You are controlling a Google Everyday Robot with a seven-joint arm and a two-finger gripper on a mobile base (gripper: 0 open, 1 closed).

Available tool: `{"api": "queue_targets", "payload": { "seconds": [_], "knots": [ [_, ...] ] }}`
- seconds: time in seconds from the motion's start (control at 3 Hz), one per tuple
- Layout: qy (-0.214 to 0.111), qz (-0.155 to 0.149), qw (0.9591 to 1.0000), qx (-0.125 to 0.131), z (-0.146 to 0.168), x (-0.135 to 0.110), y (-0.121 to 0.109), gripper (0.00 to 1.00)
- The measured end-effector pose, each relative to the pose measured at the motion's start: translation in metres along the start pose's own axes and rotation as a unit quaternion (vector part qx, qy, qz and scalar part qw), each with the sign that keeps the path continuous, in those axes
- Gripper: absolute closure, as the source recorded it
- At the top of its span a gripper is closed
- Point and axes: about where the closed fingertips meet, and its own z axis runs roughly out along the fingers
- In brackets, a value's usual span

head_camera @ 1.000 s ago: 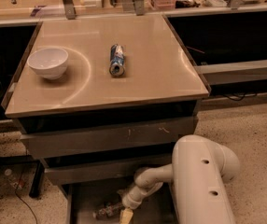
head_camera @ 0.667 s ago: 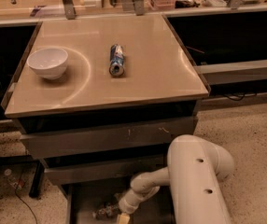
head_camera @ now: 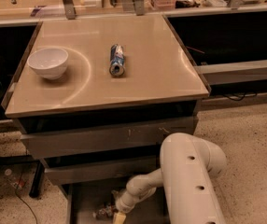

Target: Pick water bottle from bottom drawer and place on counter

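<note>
The bottom drawer (head_camera: 84,202) stands pulled open under the cabinet, its grey floor showing. The water bottle (head_camera: 103,212) lies on its side on that floor, near the frame's lower edge, with a red band visible. My white arm reaches down into the drawer from the right, and my gripper (head_camera: 119,216) sits low, just right of the bottle and close to it; I cannot tell whether it touches the bottle. The counter (head_camera: 143,73) is the glossy beige top above.
On the counter stand a white bowl (head_camera: 48,62) at the left and a blue-and-white can (head_camera: 116,59) lying on its side near the middle. Two shallower grey drawers (head_camera: 110,139) sit above the open one. A cluttered shelf runs along the back.
My arm has swung a little to the left and lower into the drawer, bringing the gripper closer to the bottle. The bottle, bowl and can have not moved.
</note>
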Motion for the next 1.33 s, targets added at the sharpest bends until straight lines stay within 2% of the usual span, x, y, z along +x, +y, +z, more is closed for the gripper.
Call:
{"api": "queue_targets", "payload": {
  "seconds": [1.0,1.33],
  "knots": [
    [0.003,0.028,0.9995,-0.013,0.031,0.026,0.0,0.0],
    [0.003,0.028,0.9995,-0.013,0.031,0.026,0.0,0.18]
  ]
}}
